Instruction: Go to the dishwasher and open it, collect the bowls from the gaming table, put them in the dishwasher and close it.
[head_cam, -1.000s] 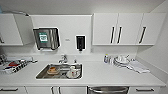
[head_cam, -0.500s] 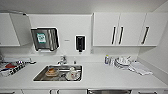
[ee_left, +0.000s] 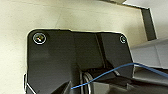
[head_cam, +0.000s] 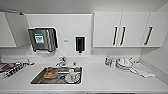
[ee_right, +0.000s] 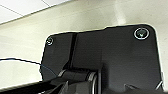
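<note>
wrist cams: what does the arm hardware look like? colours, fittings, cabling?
Both wrists carry a wide black plate with rounded corners and round ringed fittings at the corners. A thin blue cable runs by each. Fingers can't be made out.

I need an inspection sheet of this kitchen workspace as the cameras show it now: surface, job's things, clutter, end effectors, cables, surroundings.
Surface: white counter with a steel sink set in.
Job's things: a dark strip at the head view's lower edge, maybe the dishwasher; cannot tell.
Clutter: dishes in the sink; stacked plates and a cloth at right; printed packaging at left.
End effectors: fingers cannot be made out.
Cables: blue cable by the left wrist, another by the right.
Surroundings: white wall cabinets, towel dispenser, soap dispenser, tap.
</note>
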Robot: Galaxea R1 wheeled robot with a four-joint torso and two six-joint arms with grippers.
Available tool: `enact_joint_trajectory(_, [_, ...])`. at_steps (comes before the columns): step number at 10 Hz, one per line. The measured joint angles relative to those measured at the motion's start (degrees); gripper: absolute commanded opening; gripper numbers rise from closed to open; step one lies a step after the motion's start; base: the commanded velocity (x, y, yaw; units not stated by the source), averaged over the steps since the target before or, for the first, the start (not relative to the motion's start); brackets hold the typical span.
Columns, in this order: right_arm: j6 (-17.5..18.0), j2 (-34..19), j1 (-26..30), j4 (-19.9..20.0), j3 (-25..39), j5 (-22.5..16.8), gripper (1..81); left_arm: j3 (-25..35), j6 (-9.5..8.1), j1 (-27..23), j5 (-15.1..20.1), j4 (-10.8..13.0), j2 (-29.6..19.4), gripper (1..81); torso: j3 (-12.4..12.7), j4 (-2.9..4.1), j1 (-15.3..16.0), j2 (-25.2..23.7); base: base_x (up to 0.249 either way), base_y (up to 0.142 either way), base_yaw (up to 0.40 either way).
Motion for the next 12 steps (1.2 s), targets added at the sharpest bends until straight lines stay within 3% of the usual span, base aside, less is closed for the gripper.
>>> enact_joint_trajectory(9, [0.24, -0.39, -0.05, 0.13, 0.1, -0.02, 81.1, -0.04, 0.0, 0.01, 0.05, 0.0, -0.17, 81.1, 0.0, 0.0, 0.01, 0.02, 0.009, 0.0, 0.0])
enact_joint_trajectory(12, [0.28, -2.34, -0.02, 0.16, 2.94, -0.24, 81.1, 0.02, 0.0, 0.2, 0.02, 0.02, -1.96, 81.1, 0.0, 0.0, 0.23, -0.35, 0.0, 0.0, 0.0])
